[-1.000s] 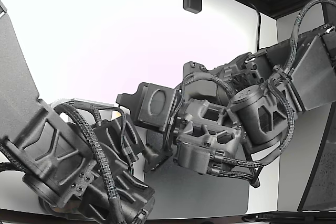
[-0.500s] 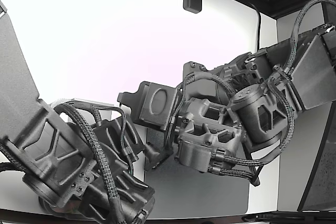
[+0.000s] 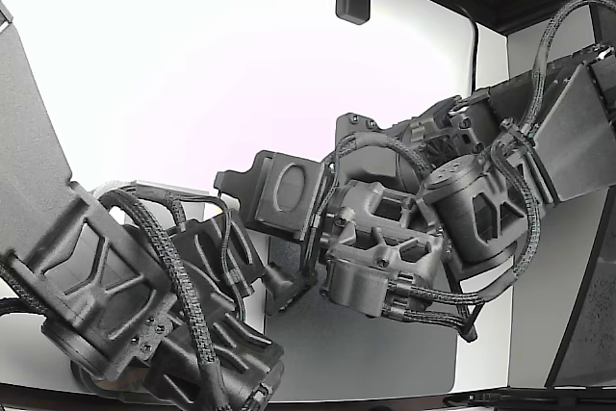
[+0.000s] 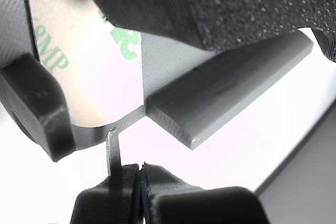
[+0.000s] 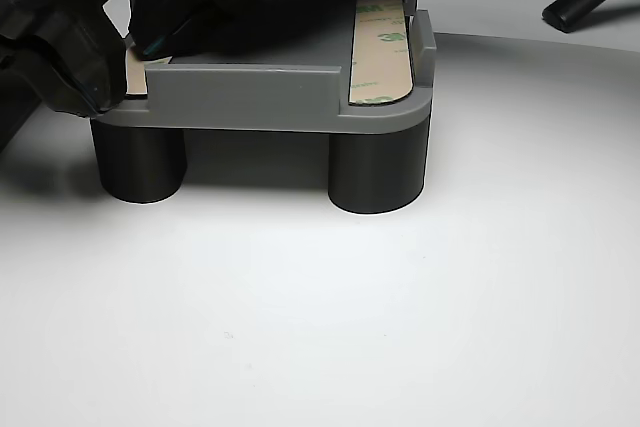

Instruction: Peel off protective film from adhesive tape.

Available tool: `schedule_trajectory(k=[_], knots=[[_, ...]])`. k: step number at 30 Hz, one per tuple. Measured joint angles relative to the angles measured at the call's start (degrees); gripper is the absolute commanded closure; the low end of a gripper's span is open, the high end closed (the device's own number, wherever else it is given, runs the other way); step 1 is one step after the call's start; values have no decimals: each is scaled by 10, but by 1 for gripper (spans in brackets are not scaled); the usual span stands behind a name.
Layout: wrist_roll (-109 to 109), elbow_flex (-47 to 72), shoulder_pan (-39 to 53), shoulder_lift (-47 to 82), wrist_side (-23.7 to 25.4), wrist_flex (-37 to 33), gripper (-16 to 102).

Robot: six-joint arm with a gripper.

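The tool is shut with no film tab between its fingers, so pulling now wouldn't lift the liner

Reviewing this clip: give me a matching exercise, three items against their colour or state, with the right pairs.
Items:
1. fixture
2. tape liner
3. tool

States:
A. tan with green print, lying on the part
B. shut with no film tab between its fingers
C. grey, standing on dark round legs

Pairs: 1-C, 2-A, 3-B
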Motion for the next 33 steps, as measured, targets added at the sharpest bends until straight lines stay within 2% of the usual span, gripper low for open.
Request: schedule_trajectory(k=[33], knots=[[-1, -4, 0, -7, 1, 0, 97]])
